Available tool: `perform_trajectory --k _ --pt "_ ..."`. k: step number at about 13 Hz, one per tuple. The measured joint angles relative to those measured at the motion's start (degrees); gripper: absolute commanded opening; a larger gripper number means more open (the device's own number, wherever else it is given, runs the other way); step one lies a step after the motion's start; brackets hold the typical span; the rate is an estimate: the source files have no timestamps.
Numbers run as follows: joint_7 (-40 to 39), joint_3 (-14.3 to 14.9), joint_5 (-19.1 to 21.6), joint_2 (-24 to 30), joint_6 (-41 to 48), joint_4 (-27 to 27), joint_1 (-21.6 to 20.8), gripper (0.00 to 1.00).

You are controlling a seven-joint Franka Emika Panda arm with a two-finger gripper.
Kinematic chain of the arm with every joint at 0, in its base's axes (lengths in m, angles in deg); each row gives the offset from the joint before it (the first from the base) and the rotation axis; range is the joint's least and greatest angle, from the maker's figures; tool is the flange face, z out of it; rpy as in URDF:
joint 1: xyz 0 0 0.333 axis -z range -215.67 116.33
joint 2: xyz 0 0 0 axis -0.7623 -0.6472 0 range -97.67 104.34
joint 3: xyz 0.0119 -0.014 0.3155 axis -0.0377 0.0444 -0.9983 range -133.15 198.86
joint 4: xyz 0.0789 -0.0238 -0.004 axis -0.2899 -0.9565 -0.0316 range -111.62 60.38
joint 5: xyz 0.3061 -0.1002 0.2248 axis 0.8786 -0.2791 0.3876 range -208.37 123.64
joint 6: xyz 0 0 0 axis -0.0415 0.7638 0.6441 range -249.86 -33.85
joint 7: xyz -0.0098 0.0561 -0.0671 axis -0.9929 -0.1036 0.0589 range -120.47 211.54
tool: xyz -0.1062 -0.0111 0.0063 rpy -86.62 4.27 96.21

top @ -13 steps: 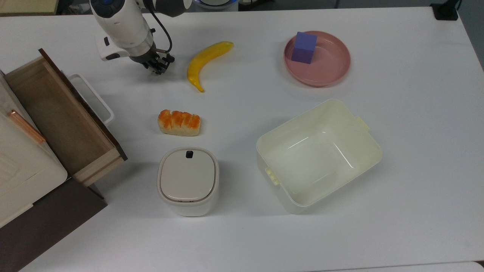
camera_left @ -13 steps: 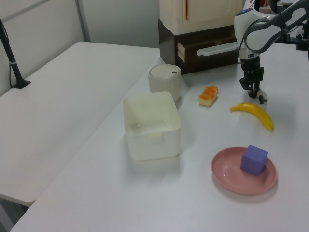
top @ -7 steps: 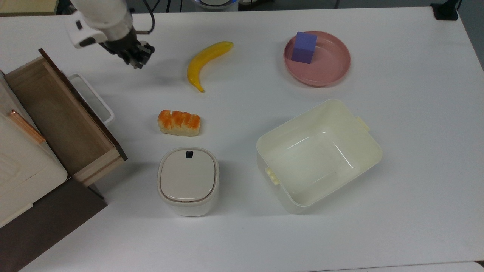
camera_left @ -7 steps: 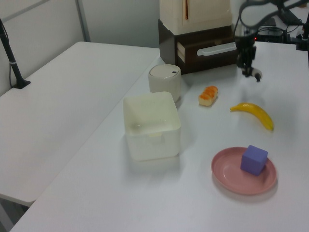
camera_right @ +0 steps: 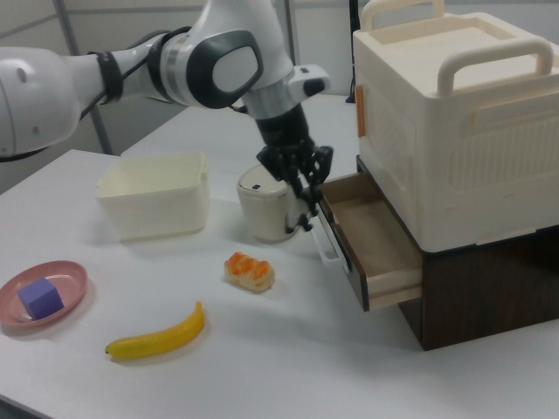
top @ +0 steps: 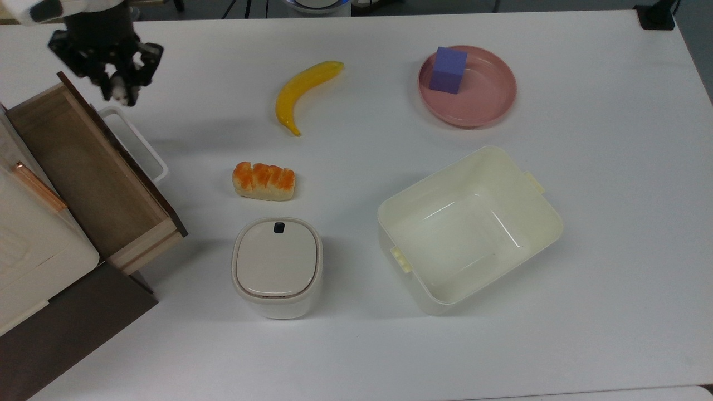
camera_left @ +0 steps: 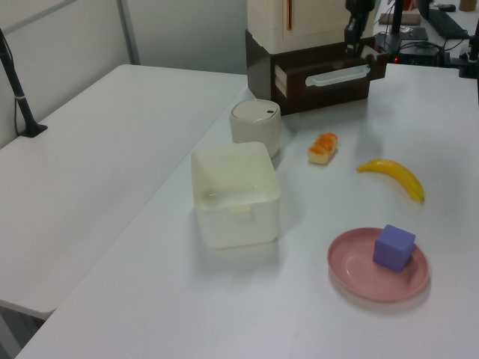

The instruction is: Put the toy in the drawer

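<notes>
One small toy point(top: 118, 89) is pinched tight in my gripper point(top: 120, 92) beside the open drawer point(top: 83, 167), so next I must move over it and let go

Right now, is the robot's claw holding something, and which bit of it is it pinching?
Yes. The gripper pinches a tiny black-and-white toy between its fingertips, close to the open drawer. Which part of the toy it grips cannot be told.
</notes>
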Motion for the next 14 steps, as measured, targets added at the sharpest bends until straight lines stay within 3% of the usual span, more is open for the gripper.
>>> perform_trajectory --k 2,3,4,5,9,11,14 --pt "-7.4 0.5 -0.9 -3.1 -7.5 3.3 1.0 0.32" --pt "-11.3 1.1 -1.0 -4.1 -10.9 3.6 1.7 0.52" --pt "-15.2 1.7 -1.0 -5.0 -13.0 3.7 2.3 0.9" --pt "-17.4 1.9 -1.0 -5.6 -13.9 3.8 2.7 1.0" --pt "-16.9 1.3 -1.0 -6.2 -13.9 3.8 2.5 1.0" --pt "-9.5 0.4 -0.9 -6.2 -11.7 3.6 0.3 1.0" --pt "2.9 0.0 -0.9 -5.8 -5.1 3.7 -6.7 1.0"
